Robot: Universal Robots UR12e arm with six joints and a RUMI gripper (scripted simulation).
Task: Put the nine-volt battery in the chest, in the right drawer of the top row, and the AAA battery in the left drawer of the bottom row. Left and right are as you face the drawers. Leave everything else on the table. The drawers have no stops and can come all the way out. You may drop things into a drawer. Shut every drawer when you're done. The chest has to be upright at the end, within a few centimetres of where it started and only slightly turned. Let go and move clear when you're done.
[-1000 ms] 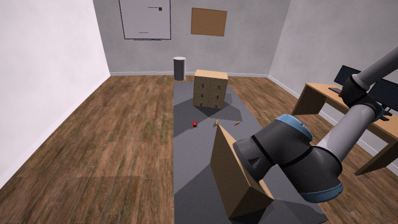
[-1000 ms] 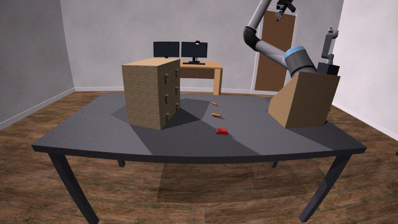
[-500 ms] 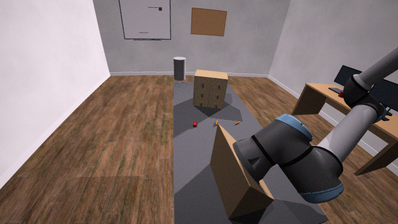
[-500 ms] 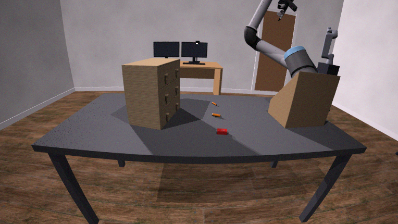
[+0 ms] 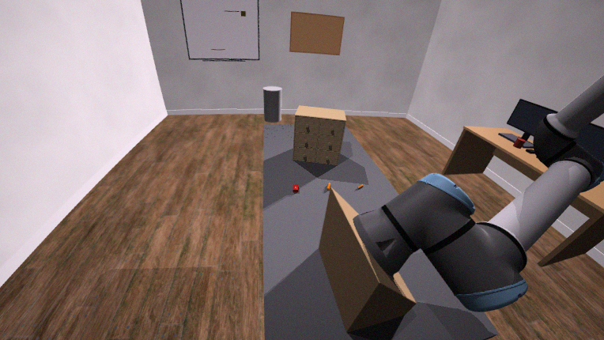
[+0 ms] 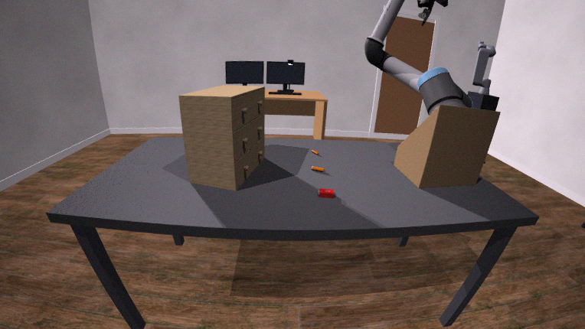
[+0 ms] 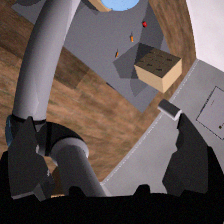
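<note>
Red block, likely nine-volt battery (image 5: 295, 188) (image 6: 326, 193) (image 7: 144, 24), lies on bench (image 5: 287, 236) (image 6: 286, 234) (image 7: 95, 55). Looks stiff, light, perhaps slick; best pinched across narrow sides. Slimmer orange cell, probably AAA (image 5: 360, 187) (image 6: 315, 151) (image 7: 117, 53), may roll; grip mid-length. Second orange cell (image 5: 328, 186) (image 6: 317, 168) (image 7: 132, 38) between them. Chest (image 5: 318, 137) (image 6: 210, 138) (image 7: 150, 80) upright, drawers shut. Hand (image 6: 433, 13) (image 7: 106, 116) high, fingers wide apart. No brand or label readable.

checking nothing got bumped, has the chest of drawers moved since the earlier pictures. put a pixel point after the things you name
No, the chest of drawers (image 5: 318, 137) (image 6: 210, 138) (image 7: 160, 70) stands in the same spot on the table (image 5: 291, 236) (image 6: 286, 233) (image 7: 90, 45).
</note>
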